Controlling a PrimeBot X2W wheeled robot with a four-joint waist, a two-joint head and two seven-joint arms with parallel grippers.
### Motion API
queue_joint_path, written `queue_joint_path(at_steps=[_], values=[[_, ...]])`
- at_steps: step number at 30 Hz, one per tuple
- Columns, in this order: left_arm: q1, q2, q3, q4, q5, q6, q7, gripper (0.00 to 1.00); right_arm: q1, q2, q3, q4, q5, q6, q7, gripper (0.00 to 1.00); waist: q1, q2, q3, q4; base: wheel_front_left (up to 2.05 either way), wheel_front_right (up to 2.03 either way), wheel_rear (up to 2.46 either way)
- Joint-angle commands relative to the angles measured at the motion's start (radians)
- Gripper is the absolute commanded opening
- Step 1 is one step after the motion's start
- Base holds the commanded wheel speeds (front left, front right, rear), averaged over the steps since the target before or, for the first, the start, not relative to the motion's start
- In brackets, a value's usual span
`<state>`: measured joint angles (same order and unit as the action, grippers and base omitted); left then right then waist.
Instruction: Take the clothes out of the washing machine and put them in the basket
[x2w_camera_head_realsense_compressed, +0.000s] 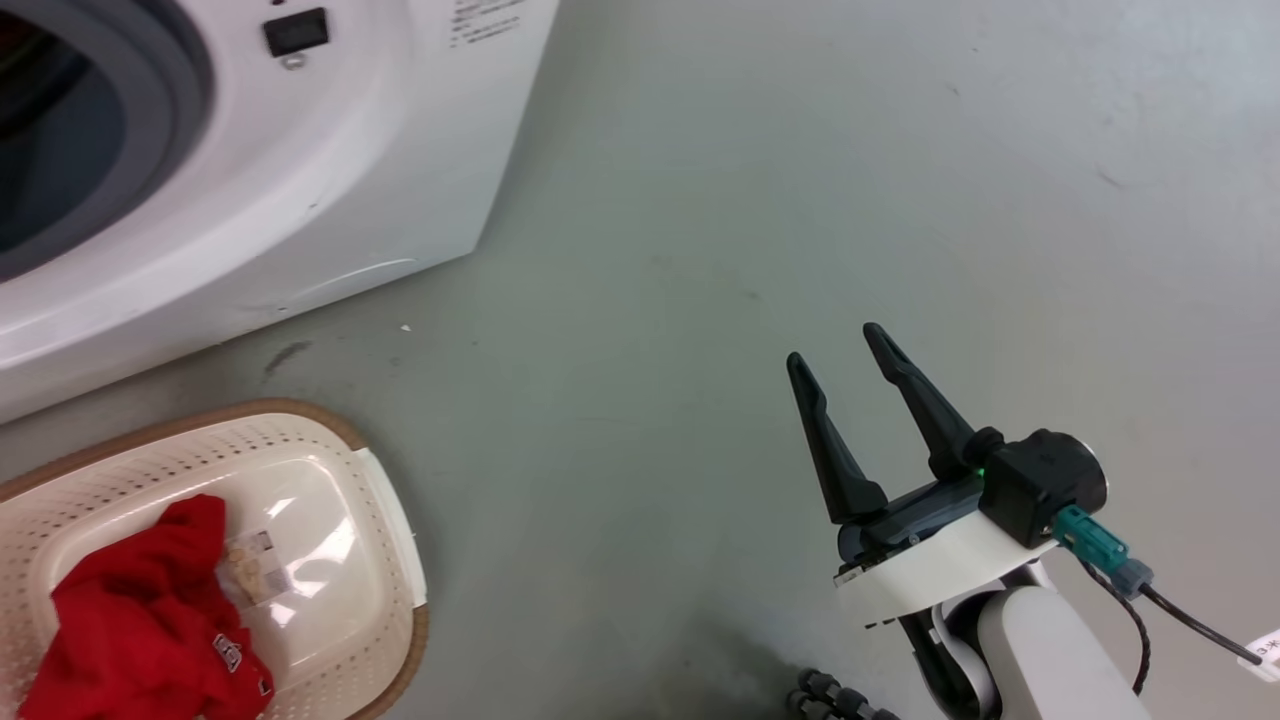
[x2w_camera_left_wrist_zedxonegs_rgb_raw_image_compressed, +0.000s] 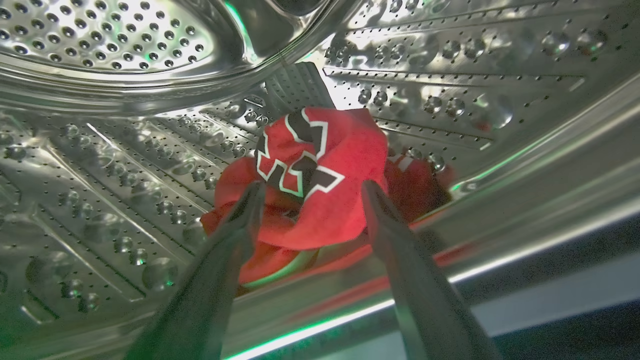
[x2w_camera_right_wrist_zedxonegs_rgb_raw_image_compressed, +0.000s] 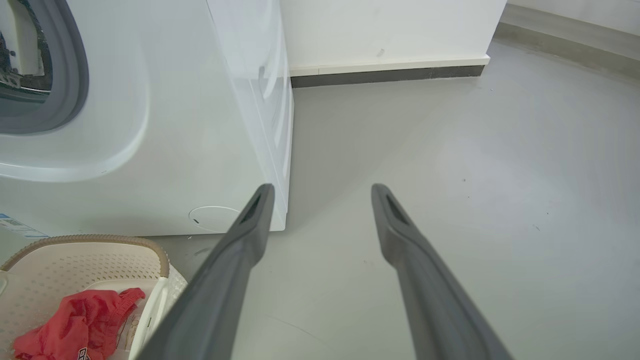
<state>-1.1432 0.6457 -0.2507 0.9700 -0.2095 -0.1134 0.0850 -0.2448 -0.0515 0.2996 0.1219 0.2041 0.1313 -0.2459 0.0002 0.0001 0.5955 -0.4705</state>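
Observation:
Inside the washing machine (x2w_camera_head_realsense_compressed: 330, 170), a bright red garment (x2w_camera_left_wrist_zedxonegs_rgb_raw_image_compressed: 325, 200) with a black-and-white logo lies on the perforated steel drum (x2w_camera_left_wrist_zedxonegs_rgb_raw_image_compressed: 125, 165). My left gripper (x2w_camera_left_wrist_zedxonegs_rgb_raw_image_compressed: 311, 186) is open, a fingertip on each side of the garment's near edge. The cream basket (x2w_camera_head_realsense_compressed: 300, 440) stands on the floor in front of the machine and holds another red garment (x2w_camera_head_realsense_compressed: 140, 620), which also shows in the right wrist view (x2w_camera_right_wrist_zedxonegs_rgb_raw_image_compressed: 75, 325). My right gripper (x2w_camera_head_realsense_compressed: 838, 342) hangs open over bare floor to the right of the basket (x2w_camera_right_wrist_zedxonegs_rgb_raw_image_compressed: 100, 245), holding nothing.
The washing machine's grey door ring (x2w_camera_right_wrist_zedxonegs_rgb_raw_image_compressed: 70, 85) is at the left. A white wall with a dark skirting (x2w_camera_right_wrist_zedxonegs_rgb_raw_image_compressed: 385, 75) runs behind the machine. Grey floor (x2w_camera_head_realsense_compressed: 800, 200) spreads out to the right. A cable (x2w_camera_head_realsense_compressed: 1160, 600) trails from my right wrist.

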Motion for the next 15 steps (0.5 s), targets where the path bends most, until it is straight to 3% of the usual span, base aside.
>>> queue_joint_path(at_steps=[1,8,15], values=[[-0.038,0.022,-0.011,0.008,0.012,-0.004,0.024,1.00,-0.013,0.003,0.009,0.004,0.010,-0.001,-0.008,1.00,-0.0002,-0.0001,0.025,-0.029,0.00,0.00,0.00],[-0.128,0.090,-0.048,0.030,0.025,-0.014,0.135,1.00,-0.009,0.003,0.048,0.023,0.032,-0.001,-0.017,1.00,-0.0002,-0.0001,0.053,-0.068,0.00,0.00,0.00],[-0.211,0.120,-0.090,0.023,0.041,-0.014,0.265,1.00,-0.030,0.002,0.079,0.017,0.041,-0.001,-0.019,1.00,-0.0002,-0.0001,0.115,-0.085,0.00,0.00,0.00]])
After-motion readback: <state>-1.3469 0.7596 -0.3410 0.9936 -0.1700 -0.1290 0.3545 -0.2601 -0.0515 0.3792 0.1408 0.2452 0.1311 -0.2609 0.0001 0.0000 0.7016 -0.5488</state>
